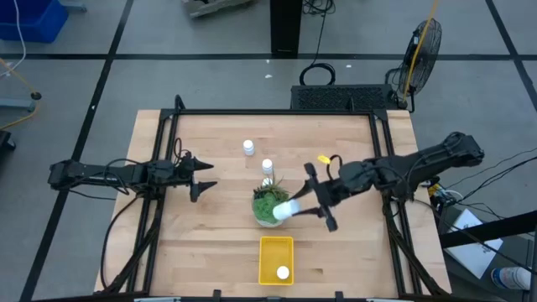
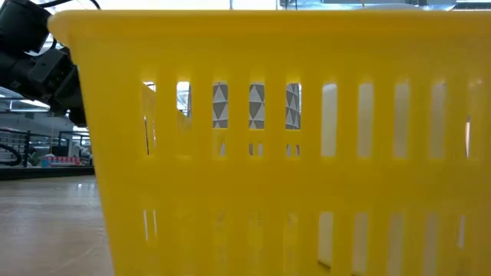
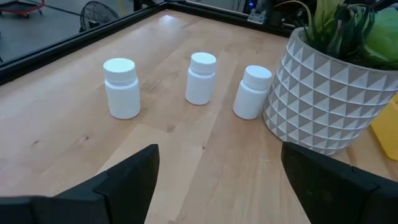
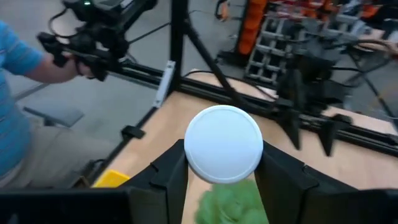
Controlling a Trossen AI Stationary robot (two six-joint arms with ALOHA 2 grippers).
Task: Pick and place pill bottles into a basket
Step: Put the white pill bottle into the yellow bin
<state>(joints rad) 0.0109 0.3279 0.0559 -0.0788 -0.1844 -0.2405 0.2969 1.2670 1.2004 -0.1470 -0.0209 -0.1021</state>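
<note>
My right gripper [image 1: 297, 207] is shut on a white pill bottle [image 1: 288, 210] and hangs over a green potted plant [image 1: 267, 204] at mid table. Three more pill bottles [image 3: 122, 87] [image 3: 201, 78] [image 3: 252, 92] stand upright on their bases on the wood, far of the pot. The yellow basket [image 1: 276, 252] sits near the front edge, its slatted wall [image 2: 291, 153] filling the low view. One white bottle [image 1: 283, 273] lies inside it. My left gripper [image 1: 205, 178] waits open at the table's left, aimed at the standing bottles. My right gripper pinches the pill bottle between its two fingers [image 4: 168, 180], one on each side of its round body. The fingers come nearly level from the table's right and lie along the bottle. One round white end [image 4: 224, 144] faces back at the wrist. The bottle is lifted clear above the plant.
The white faceted plant pot [image 3: 323, 99] stands right beside the nearest standing bottle. Black rails [image 1: 268, 111] frame the table. Beyond its near side a person in a blue sleeve [image 4: 18, 93] holds a dark hand device [image 4: 87, 37]. A fan [image 1: 424, 46] stands at the far right.
</note>
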